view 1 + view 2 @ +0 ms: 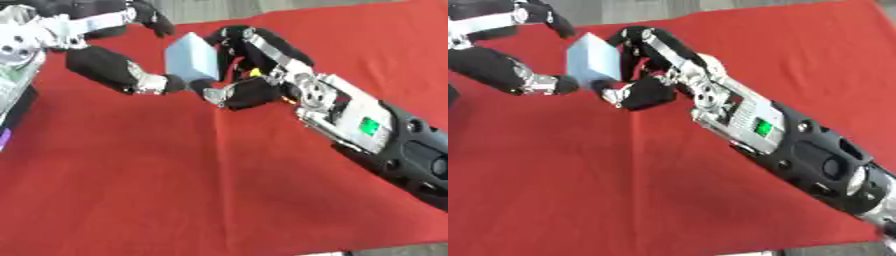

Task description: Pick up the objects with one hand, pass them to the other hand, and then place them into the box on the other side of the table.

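A pale blue block [192,56] hangs above the red cloth [175,190], held by my right hand. My right hand [258,92] reaches in from the lower right. Its fingers curl round the block's right side and its thumb lies under the lower edge. My left hand [150,82] comes from the upper left. One finger sits near the block's top left corner, and another touches its lower left edge. No box shows as a whole in either view.
A pale, greenish object [13,82] and a bit of purple [3,137] show at the left edge. The cloth ends at the far edge [737,10] and near the bottom right corner [394,248], with grey floor beyond.
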Motion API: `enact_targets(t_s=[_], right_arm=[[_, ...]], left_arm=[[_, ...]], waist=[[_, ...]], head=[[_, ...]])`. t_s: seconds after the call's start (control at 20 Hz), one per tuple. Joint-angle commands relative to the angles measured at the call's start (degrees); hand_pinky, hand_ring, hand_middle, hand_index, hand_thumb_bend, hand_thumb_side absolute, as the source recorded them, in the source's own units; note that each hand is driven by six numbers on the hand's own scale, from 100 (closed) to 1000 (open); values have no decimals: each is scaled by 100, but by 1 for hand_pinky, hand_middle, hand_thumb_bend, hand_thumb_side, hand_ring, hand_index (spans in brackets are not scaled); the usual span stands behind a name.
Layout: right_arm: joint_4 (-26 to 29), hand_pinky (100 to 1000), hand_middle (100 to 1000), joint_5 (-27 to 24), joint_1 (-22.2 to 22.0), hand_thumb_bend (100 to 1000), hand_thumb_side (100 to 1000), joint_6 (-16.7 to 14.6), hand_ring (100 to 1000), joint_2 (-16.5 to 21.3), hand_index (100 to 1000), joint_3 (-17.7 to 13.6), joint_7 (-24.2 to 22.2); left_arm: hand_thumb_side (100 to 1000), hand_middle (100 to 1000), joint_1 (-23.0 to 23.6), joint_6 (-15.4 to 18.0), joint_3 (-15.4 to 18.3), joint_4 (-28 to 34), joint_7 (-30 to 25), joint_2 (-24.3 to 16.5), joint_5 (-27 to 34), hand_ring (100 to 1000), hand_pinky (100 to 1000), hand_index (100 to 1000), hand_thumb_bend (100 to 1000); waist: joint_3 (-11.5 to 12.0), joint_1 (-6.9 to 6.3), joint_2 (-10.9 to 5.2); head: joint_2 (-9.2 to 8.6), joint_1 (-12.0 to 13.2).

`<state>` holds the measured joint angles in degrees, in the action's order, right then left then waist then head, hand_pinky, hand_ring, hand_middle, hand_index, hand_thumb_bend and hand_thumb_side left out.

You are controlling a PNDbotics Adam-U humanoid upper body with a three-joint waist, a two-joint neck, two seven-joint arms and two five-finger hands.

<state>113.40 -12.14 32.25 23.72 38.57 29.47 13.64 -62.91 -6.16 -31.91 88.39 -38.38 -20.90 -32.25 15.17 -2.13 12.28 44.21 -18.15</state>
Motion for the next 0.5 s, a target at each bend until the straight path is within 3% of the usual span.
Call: enact_targets(t_s=[0.05,0.5], right_arm=[[119,276,354,6,85,133,100,-4,472,43,218,-32,31],[119,273,354,-4,93,137,100,-18,471,36,215,-39,51]], left_arm=[[696,778,-62,30,49,31,45,3,-101,905,1000,904,538],[680,777,-53,38,19,-96,93,135,-185,904,1000,910,514]], waist=[[-1,5,-65],[-8,1,-62]], head=[[-9,-7],[-9,-27]])
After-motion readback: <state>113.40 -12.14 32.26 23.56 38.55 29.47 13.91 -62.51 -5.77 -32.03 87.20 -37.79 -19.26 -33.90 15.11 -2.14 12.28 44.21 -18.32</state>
